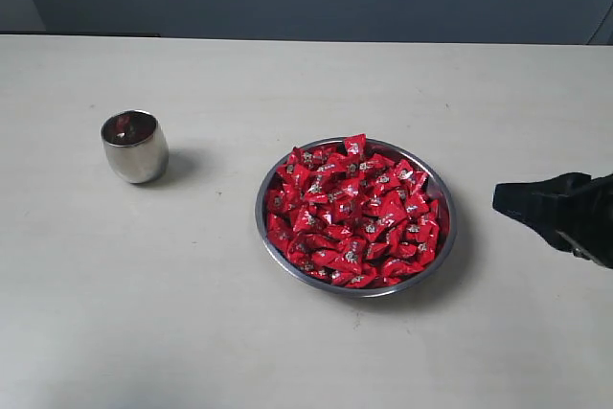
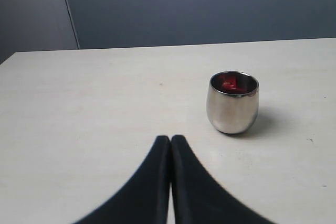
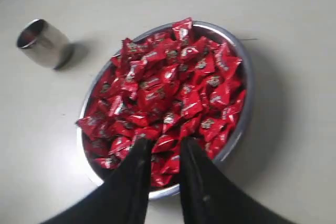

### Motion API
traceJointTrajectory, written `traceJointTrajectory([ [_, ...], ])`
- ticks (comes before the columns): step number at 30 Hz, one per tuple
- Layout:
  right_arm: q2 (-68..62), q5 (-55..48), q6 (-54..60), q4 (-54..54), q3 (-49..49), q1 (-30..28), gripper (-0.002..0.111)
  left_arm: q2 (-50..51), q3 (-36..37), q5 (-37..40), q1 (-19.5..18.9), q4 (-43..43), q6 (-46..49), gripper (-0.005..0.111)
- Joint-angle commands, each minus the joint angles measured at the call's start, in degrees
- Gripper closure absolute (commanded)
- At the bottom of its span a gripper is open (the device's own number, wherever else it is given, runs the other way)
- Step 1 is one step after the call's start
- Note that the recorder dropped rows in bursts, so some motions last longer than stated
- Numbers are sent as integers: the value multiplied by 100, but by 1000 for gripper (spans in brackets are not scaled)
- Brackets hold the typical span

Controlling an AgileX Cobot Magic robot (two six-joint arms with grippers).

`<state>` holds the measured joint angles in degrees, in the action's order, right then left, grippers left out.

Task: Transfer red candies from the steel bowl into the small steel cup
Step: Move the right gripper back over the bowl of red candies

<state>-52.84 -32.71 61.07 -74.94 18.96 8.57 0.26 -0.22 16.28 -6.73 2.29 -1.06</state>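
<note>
Holds right gripper (image 3: 164,144) slightly parted, empty, near the steel bowl (image 1: 446,200) heaped with red candies (image 1: 351,213); presses left gripper (image 2: 170,141) closed on nothing near the small steel cup (image 2: 232,106)

The left pincer (image 2: 170,140) and right pincer (image 3: 164,145) are smooth, black and tapered.

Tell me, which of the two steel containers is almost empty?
The cup, the small rounded one standing apart from the bowl. Only a bit of red shows inside it, while the wide bowl is heaped with candies.
</note>
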Motion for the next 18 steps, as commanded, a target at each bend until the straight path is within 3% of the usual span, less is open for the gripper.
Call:
traceJointTrajectory([
  [1,-796,399,726,-130,426,3,88,-26,22,3,-3,-12,-7,106],
  [8,-2207,258,2046,-434,1032,99,88,-26,22,3,-3,-12,-7,106],
  [18,-3882,769,1985,-774,1866,1294,88,-26,22,3,-3,-12,-7,106],
])
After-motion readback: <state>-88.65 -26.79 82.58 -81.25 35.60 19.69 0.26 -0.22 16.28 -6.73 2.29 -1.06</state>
